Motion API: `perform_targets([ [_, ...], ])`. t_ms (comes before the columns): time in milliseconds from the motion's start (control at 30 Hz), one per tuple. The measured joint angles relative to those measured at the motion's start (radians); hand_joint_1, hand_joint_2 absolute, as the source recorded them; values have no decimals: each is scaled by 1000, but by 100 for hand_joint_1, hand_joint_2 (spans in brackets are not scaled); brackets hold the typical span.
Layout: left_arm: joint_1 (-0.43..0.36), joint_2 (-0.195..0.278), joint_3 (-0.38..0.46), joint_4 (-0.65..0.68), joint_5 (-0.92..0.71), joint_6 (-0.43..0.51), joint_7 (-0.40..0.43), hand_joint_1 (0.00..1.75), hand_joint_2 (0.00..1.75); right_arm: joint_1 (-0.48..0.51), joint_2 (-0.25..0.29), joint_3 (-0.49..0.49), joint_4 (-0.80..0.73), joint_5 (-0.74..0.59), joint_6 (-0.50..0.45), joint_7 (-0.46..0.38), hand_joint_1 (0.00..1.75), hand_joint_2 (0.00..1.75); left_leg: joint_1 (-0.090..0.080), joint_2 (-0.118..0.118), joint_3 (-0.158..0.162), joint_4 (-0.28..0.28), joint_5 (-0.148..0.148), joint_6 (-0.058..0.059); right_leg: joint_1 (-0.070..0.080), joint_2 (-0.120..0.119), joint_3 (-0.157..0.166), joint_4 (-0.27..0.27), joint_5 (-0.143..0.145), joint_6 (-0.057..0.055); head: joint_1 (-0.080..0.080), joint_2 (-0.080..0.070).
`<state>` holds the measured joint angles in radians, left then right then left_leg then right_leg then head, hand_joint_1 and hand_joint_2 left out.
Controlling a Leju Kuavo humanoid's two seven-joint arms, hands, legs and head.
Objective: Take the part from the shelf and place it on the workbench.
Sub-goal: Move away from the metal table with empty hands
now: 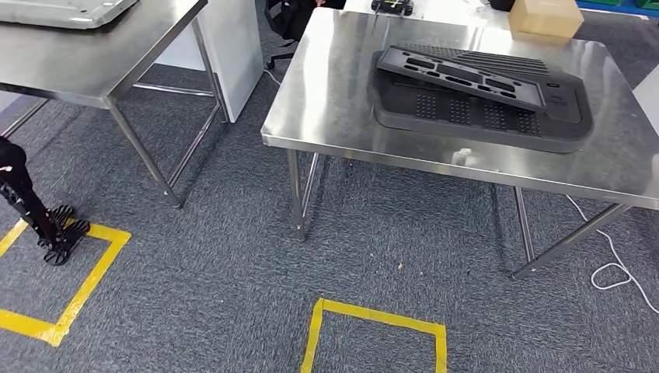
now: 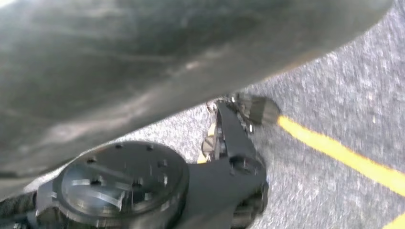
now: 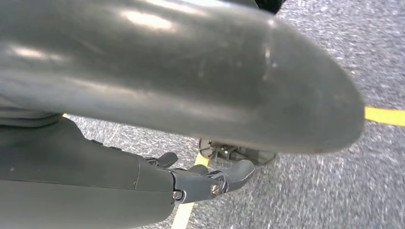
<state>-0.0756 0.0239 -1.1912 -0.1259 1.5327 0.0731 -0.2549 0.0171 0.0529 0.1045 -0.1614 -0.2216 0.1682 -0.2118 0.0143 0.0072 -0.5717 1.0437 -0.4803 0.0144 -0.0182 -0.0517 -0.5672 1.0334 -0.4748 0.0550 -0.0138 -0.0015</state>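
While two dark grey perforated plastic panels (image 1: 478, 97) lie stacked on the stainless-steel desk (image 1: 334, 116), the upper one tilted, near its front edge, open grey carpet (image 1: 233, 256) with yellow tape squares (image 1: 373, 318) spreads below. Right hand (image 3: 210, 183) hangs over carpet, fingers loosely apart, holding nothing. Left hand (image 2: 229, 157): grip unclear.

Stacked parts (image 1: 482, 97) fill the workbench (image 1: 334, 93) centre.
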Motion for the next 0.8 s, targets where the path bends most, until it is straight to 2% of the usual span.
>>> perform_targets([
  [33, 0, 0, 0, 0, 0, 0, 0, 0, 0, 0, 0, 0, 0, 0, 0, 0, 0, 0, 0, -4, -8, -2, 7, 10, 0, 13, -20, 39, -26, -4, 1, 0],
  [100, -1, 1, 1, 0, 0, 0, 0, 0, 0, 0, 1, 1, 0, 0, 0, 0, 0, 0, -3, -13, -27, -1, 19, 23, 0, 39, -76, 172, -96, -14, 3, 0],
  [133, -1, 1, 2, 0, 0, 0, 0, 0, 0, 0, 1, 1, 0, 0, 0, 0, 0, 0, -5, -19, -36, -1, 26, 26, 1, 44, -98, 232, -121, -16, 3, 0],
  [167, 0, 1, 2, 0, 0, 0, 0, 0, 0, 1, 1, 1, 0, 0, 0, 0, 0, 0, -6, -25, -45, -1, 33, 27, 2, 47, -105, 263, -132, -15, 3, 0],
  [200, 0, 0, 2, 0, 0, 0, 0, 0, 0, 1, 1, 1, 0, 0, 0, 0, 0, 0, -7, -32, -52, -1, 39, 27, 3, 48, -90, 250, -128, -11, 3, 0],
  [233, 0, 0, 3, 0, 0, 0, 0, 0, 0, 1, 1, 1, 0, 0, 0, 0, 0, 0, -8, -40, -59, -1, 46, 25, 5, 51, -54, 195, -111, -7, 3, 0],
  [267, 0, 0, 3, 0, 0, 0, 0, 0, 0, 0, 0, 1, 0, 0, 0, 0, 0, 0, -8, -47, -64, -1, 53, 23, 6, 60, -3, 114, -90, -5, 3, 0],
  [333, -1, -1, 3, -1, 0, -1, 0, 0, 0, -2, -2, 1, 0, 0, 0, 0, 0, 0, -10, -59, -71, -2, 66, 13, 12, 78, 68, -12, -59, -8, 1, 0],
  [367, -1, -1, 3, -1, 0, -2, 0, 0, 0, -2, -2, 1, 0, 0, 0, 0, 0, 0, -11, -63, -73, -3, 73, 7, 15, 83, 80, -38, -52, -14, 0, 0],
  [400, 0, -1, 4, -1, 0, -3, -1, 0, 0, -3, -2, 2, 0, 1, 0, 0, 0, 0, -11, -67, -74, -7, 79, 0, 19, 80, 77, -40, -47, -20, -1, 0],
  [467, 2, 0, 4, -1, 0, -4, -1, 0, 0, -3, -1, 2, 0, 2, -1, 0, 0, 0, -9, -70, -78, -11, 88, -14, 17, 68, 74, -46, -32, -33, -2, 0],
  [500, 3, 0, 3, -1, 1, -4, -1, 0, 0, -2, -1, 2, 0, 2, -1, 0, 0, 0, -8, -62, -85, 2, 74, -18, 13, 60, 71, -49, -23, -40, -2, 0],
  [533, 3, 0, 3, 0, 1, -4, -1, 0, 0, -1, -1, 2, 0, 3, -1, 0, 0, 0, -8, -50, -98, 35, 44, -21, 9, 52, 69, -53, -14, -47, -5, 0],
  [600, 3, 0, 3, 0, 1, -4, -1, 0, 0, 2, -2, 3, 0, 3, -1, 0, 0, 0, -5, -26, -138, 156, -43, -27, 8, 37, 58, -53, -4, -55, -7, 0],
  [633, 2, 0, 3, 0, 1, -5, -1, 0, 0, 4, -2, 3, 0, 3, -2, 1, 0, 0, -3, -21, -155, 217, -76, -32, 9, 29, 55, -51, 0, -55, -8, 0],
  [667, 2, 0, 3, -1, 1, -5, -1, 0, 0, 4, -2, 3, 0, 3, -3, 1, 0, 0, -1, -19, -165, 261, -97, -35, 10, 22, 50, -50, 2, -55, -7, 0],
  [700, 3, -1, 3, -1, 1, -5, -1, 0, 0, 5, -2, 3, 0, 3, -4, 1, 0, 0, 0, -17, -169, 284, -106, -37, 11, 18, 48, -49, 4, -54, -8, 0],
  [800, 3, -1, 3, -1, 1, -5, -1, 0, 0, 5, -2, 3, 0, 3, -4, 1, 0, 0, 1, -16, -169, 292, -108, -38, 11, 15, 46, -49, 5, -53, -8, 0],
])
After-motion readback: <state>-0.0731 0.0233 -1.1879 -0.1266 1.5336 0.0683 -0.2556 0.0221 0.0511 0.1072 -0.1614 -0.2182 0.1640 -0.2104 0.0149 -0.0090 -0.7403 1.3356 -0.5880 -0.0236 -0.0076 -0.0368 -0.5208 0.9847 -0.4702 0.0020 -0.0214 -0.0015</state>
